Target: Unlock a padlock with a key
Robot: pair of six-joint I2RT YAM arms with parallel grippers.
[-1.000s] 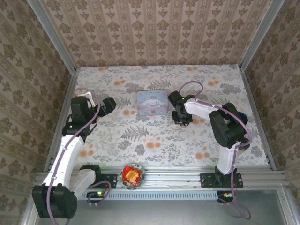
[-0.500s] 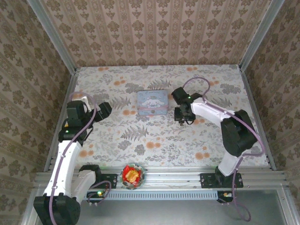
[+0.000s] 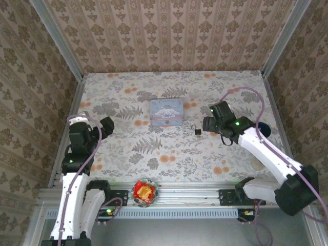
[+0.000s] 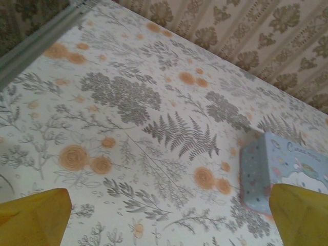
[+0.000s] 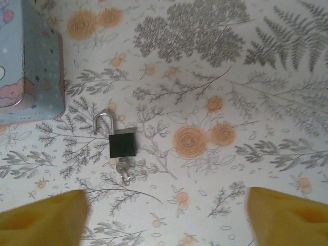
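Observation:
The padlock (image 5: 123,144) is a small black block lying flat on the flowered table, with a small silvery key (image 5: 124,169) in its bottom. Its silvery shackle (image 5: 104,123) stands off to the left of the body, one leg free. From above the padlock (image 3: 197,131) is a dark speck right of the tin. My right gripper (image 3: 207,123) hovers just right of it, open; in the wrist view its yellow fingers (image 5: 41,218) are far apart, with bare table at the gripper (image 5: 166,197). My left gripper (image 3: 106,124) is open at the left (image 4: 169,197).
The pale blue cartoon tin (image 3: 166,111) sits mid-table, left of the padlock (image 5: 28,61) and right of the left gripper (image 4: 282,174). A bowl holding something red and yellow (image 3: 145,190) rests on the near rail. Patterned walls close three sides.
The right gripper has left the padlock and drawn back to the right; the padlock stays on the table with the key in it. The left arm has pulled back toward the near left.

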